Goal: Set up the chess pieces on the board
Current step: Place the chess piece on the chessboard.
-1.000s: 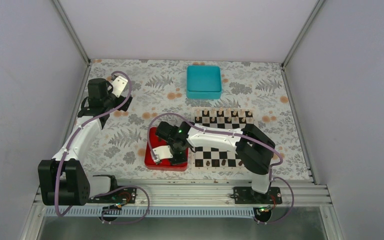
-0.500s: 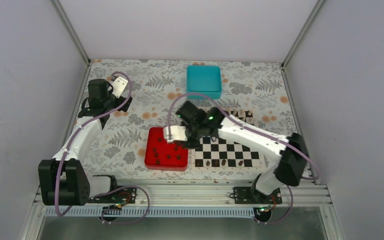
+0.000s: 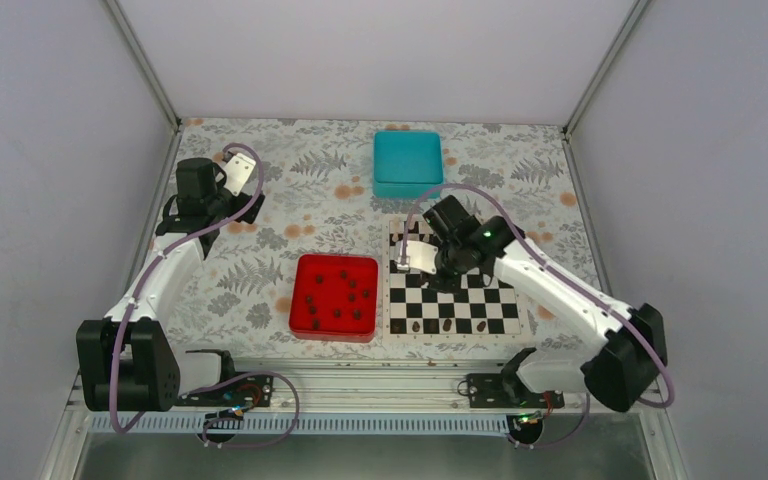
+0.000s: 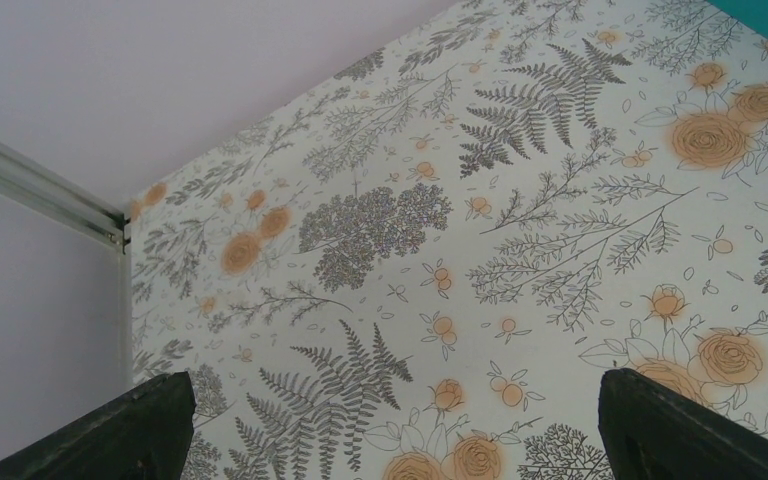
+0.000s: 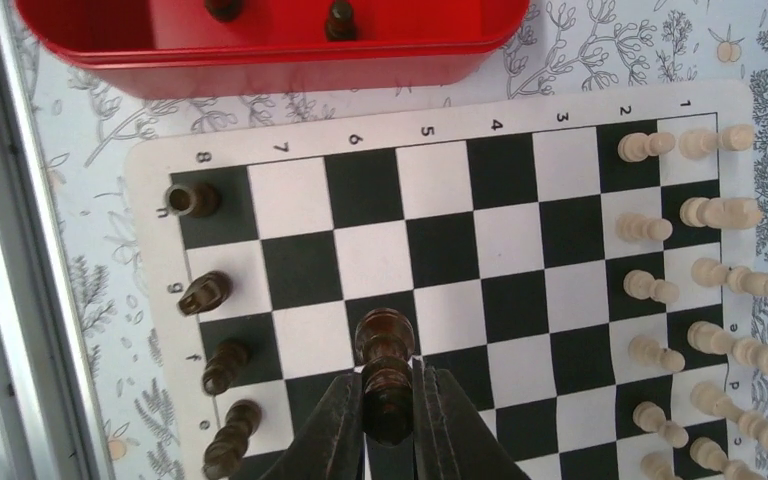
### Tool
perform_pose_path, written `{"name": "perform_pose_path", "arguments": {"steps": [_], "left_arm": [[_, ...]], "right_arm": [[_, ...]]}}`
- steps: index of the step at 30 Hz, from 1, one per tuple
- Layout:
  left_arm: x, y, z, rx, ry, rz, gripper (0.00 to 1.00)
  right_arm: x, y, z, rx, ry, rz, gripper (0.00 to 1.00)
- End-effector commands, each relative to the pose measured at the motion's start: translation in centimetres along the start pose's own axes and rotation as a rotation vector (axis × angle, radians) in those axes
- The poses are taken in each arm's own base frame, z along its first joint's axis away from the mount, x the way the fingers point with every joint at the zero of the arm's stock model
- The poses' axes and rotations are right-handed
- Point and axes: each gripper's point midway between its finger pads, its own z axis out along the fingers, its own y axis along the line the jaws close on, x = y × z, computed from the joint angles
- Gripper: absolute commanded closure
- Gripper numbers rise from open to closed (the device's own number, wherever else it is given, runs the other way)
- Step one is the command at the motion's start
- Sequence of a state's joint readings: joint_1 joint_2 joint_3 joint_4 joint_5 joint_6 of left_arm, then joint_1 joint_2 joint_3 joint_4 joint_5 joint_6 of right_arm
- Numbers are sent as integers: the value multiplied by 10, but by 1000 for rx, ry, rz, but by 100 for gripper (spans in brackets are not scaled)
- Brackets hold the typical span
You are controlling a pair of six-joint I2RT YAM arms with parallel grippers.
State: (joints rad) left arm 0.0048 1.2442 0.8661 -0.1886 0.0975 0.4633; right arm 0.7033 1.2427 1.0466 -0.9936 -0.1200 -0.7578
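One dark brown chess piece (image 5: 385,340): right hand (image 5: 390,400) is pinching it over the black-and-white checkered board (image 5: 440,250)
Left hand (image 4: 400,410): hanging wide open

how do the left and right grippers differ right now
The left gripper is open and holds nothing; the right gripper is shut on a dark chess piece. The left gripper is over the bare floral tablecloth; the right gripper is over the chessboard, near its middle squares. Both have dark fingers.
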Motion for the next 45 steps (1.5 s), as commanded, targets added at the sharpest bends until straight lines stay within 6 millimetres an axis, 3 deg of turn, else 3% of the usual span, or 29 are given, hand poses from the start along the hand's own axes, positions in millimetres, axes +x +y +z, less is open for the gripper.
{"name": "perform_pose_path", "arguments": {"steps": [1, 5, 13, 20, 26, 34, 45], "left_arm": [[-8, 7, -9, -26, -35, 6, 0], [-11, 4, -9, -7, -44, 5, 0], [-13, 1, -4, 19, -50, 3, 0], [-10, -1, -3, 23, -48, 5, 0], [-12, -1, -4, 26, -50, 2, 0], [-10, 0, -4, 18, -42, 0, 0], [-6, 3, 0, 3, -19, -3, 0]], "right_arm": [[-8, -15, 8, -26, -14, 23, 95], [8, -21, 2, 13, -53, 94, 96], [48, 2, 5, 2, -37, 201, 96], [67, 18, 16, -6, -13, 248, 96], [80, 19, 13, 23, 2, 274, 96], [113, 39, 25, -2, 110, 239, 96], [117, 52, 24, -76, 130, 159, 96]]}}
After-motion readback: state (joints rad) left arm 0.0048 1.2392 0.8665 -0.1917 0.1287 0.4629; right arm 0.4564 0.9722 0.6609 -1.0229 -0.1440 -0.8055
